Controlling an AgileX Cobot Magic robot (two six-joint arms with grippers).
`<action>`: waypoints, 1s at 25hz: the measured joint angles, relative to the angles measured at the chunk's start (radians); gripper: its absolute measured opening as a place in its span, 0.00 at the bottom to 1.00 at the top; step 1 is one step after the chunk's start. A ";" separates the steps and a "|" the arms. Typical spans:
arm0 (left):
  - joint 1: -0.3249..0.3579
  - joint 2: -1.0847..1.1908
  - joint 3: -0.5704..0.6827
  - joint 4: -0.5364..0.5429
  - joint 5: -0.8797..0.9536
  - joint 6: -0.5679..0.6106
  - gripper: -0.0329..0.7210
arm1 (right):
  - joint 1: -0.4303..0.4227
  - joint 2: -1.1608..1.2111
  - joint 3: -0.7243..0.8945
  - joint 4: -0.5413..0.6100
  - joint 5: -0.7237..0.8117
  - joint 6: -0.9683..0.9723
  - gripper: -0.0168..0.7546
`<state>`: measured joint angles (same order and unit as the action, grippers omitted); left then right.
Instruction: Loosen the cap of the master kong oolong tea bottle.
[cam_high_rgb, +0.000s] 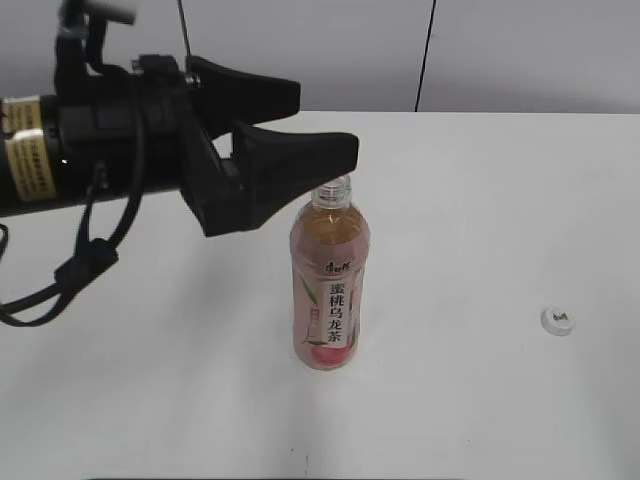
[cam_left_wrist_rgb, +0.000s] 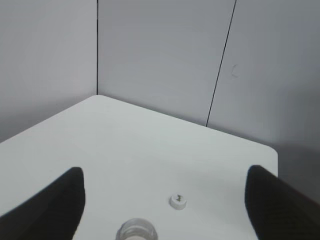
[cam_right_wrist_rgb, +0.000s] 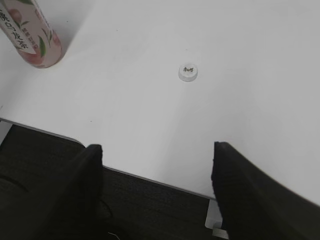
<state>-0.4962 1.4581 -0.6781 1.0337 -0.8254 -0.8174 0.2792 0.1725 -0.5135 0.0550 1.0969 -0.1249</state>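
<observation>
The master kong oolong tea bottle (cam_high_rgb: 328, 290) stands upright mid-table, with a pink peach label and an open, bare neck. The white cap (cam_high_rgb: 557, 319) lies flat on the table, well to the bottle's right and apart from it. My left gripper (cam_high_rgb: 325, 120) hovers open just above and left of the bottle's mouth, holding nothing. In the left wrist view the open neck of the bottle (cam_left_wrist_rgb: 136, 231) sits low between the spread fingers (cam_left_wrist_rgb: 72, 200), with the cap (cam_left_wrist_rgb: 177, 201) beyond. My right gripper (cam_right_wrist_rgb: 157, 149) is open and empty over the table's front edge; the cap (cam_right_wrist_rgb: 188, 72) and bottle (cam_right_wrist_rgb: 32, 37) lie ahead.
The white table (cam_high_rgb: 480, 200) ends at a grey panelled wall (cam_high_rgb: 500, 50) behind. In the right wrist view the table's front edge (cam_right_wrist_rgb: 150, 177) runs across, with dark floor below it.
</observation>
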 joint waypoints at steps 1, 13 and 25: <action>0.000 -0.024 0.000 0.012 0.007 -0.021 0.83 | 0.000 0.000 0.000 0.000 0.000 0.000 0.69; 0.000 -0.205 0.000 0.205 0.021 -0.246 0.83 | 0.000 0.000 0.001 0.000 0.000 0.000 0.69; 0.000 -0.253 0.000 0.301 0.062 -0.304 0.83 | 0.000 0.000 0.001 0.000 0.000 0.000 0.69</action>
<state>-0.4962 1.2051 -0.6781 1.3346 -0.7631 -1.1214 0.2792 0.1725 -0.5127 0.0550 1.0969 -0.1249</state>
